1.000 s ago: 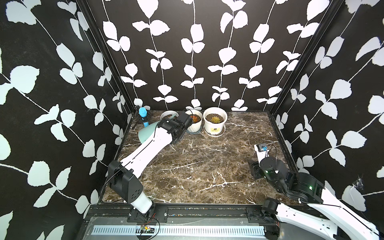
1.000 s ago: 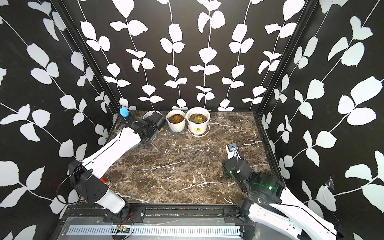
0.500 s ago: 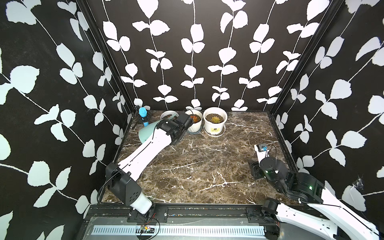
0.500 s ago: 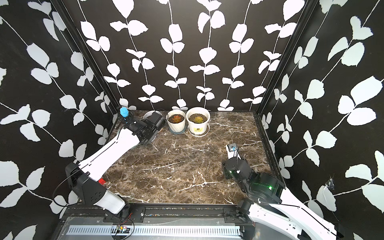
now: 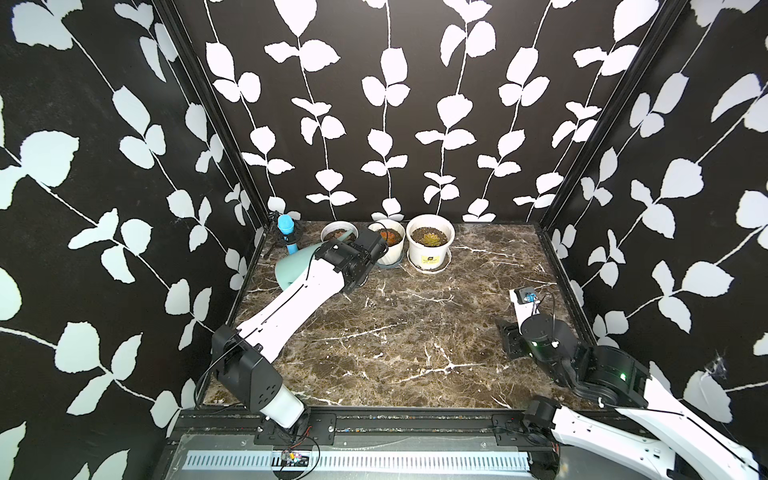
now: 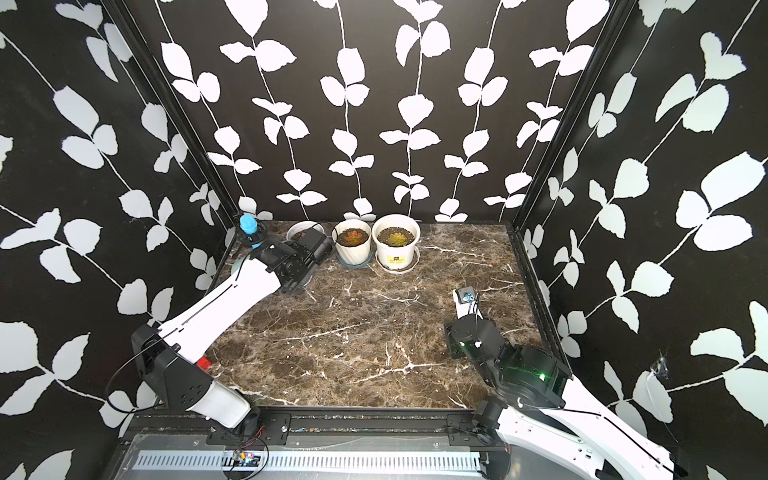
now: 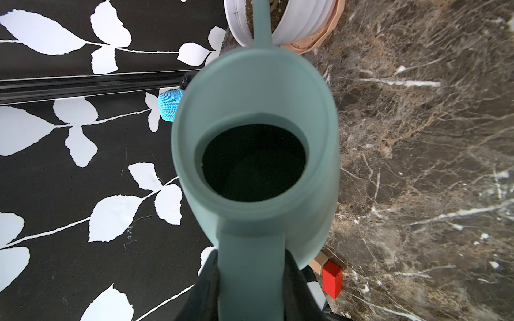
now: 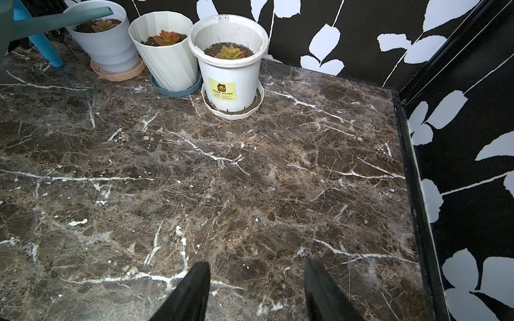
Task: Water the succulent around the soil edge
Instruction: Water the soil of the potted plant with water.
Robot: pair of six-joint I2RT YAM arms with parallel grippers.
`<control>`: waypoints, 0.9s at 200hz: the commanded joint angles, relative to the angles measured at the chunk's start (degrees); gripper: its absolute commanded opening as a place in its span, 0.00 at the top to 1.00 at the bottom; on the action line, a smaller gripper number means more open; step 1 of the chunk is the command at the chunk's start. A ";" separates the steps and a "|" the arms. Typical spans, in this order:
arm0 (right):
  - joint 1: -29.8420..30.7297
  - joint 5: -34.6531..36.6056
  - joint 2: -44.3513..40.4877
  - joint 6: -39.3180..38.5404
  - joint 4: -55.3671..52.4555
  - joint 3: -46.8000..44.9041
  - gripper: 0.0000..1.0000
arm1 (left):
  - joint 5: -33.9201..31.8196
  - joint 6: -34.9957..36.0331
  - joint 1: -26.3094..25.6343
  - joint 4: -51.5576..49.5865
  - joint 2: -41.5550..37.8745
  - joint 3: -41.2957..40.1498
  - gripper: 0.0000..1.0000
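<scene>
The left fingers (image 7: 207,280) are closed on the flat handle of the teal watering can (image 7: 256,91), one pressed to each side of it. The right fingers (image 8: 192,294) are held apart with nothing between them, over bare worktop (image 5: 415,332) at the lower right of both top views, well apart from the pots.

In a top view the watering can (image 5: 293,266) is found just left of the frame's middle, and its spout (image 8: 64,18) is stretched over the rim of the leftmost pot (image 8: 108,47) of three white ones lined up at the back of the worktop. The succulent (image 8: 104,25) in that pot, set in dark soil, is judged to be the one being watered.

The can is judged to be stiff, smooth plastic, light in itself but made heavier and less steady by any water carried. Its inside is seen only as darkness, so the level cannot be told. The handle is the proper place for a hold, and a firm one is called for, since a smooth handle may be turned in the grip as the can is tipped. The leaves are taken to be brittle, and the pot light enough to be shoved by the spout.
</scene>
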 commanded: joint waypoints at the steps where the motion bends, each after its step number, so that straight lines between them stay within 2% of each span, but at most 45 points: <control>1: -0.31 -0.30 -0.38 0.73 0.19 -0.89 0.43 | -3.41 -1.15 -0.49 -1.04 -3.40 -0.18 1.00; 180: -0.33 -0.55 -0.99 1.47 -0.07 -1.28 0.43 | -3.89 -3.25 -1.34 -2.47 -5.77 -3.46 1.00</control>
